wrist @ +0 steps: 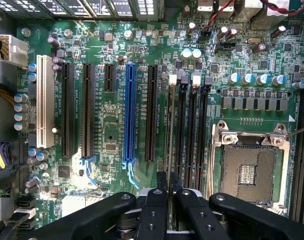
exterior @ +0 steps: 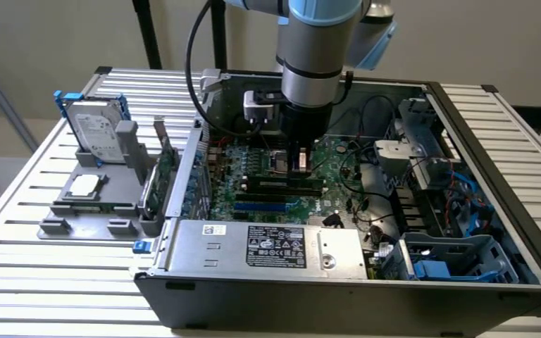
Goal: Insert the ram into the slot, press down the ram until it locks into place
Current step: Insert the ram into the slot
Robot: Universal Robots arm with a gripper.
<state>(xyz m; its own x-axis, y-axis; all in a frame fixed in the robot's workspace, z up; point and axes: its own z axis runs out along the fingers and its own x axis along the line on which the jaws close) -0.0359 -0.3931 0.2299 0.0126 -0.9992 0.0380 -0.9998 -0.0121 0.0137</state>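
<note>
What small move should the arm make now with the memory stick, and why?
Probably a short, straight push down: the gripper holds the memory stick edge-on, lined up along a black slot, so only downward travel seems left.

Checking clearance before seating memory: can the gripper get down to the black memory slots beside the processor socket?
Probably yes. The gripper hangs right over the memory slots inside the open case, and nothing looks to lie between them.
</note>
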